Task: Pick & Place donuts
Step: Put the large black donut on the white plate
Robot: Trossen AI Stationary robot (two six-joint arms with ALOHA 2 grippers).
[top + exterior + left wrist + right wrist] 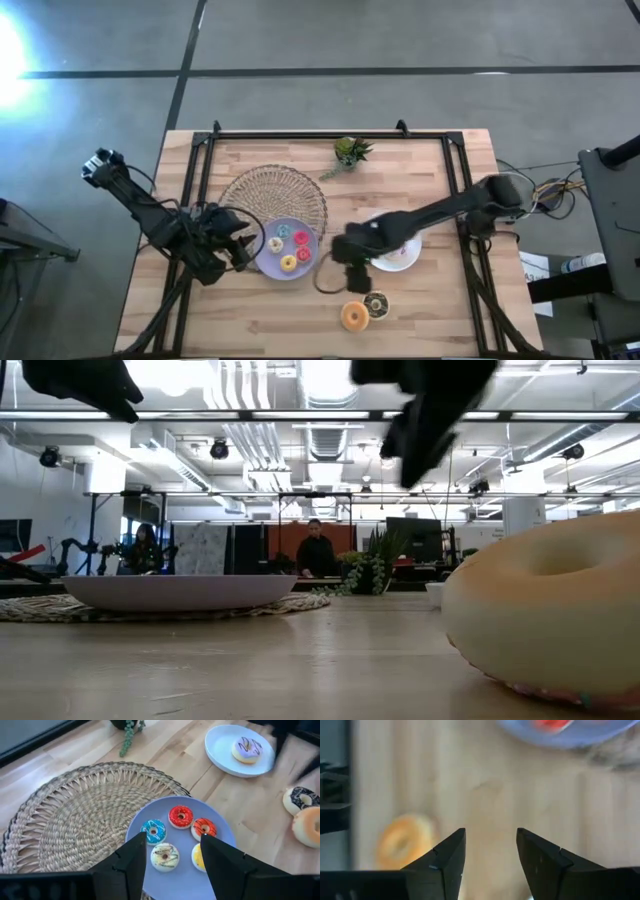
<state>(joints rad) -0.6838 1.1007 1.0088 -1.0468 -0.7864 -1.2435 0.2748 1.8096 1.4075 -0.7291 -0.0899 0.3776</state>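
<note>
I had the right hand (352, 283) open and empty above the worktop (430, 310), near the orange donut (354, 316), while the left hand (172, 851), also open and empty, hovered over the lilac plate (220, 822) of small donuts (180, 816).

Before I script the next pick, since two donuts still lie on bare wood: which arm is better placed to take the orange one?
The right. The right gripper, open and empty, hovers beside the orange donut. The left gripper sits at the lilac plate, farther off.
</note>
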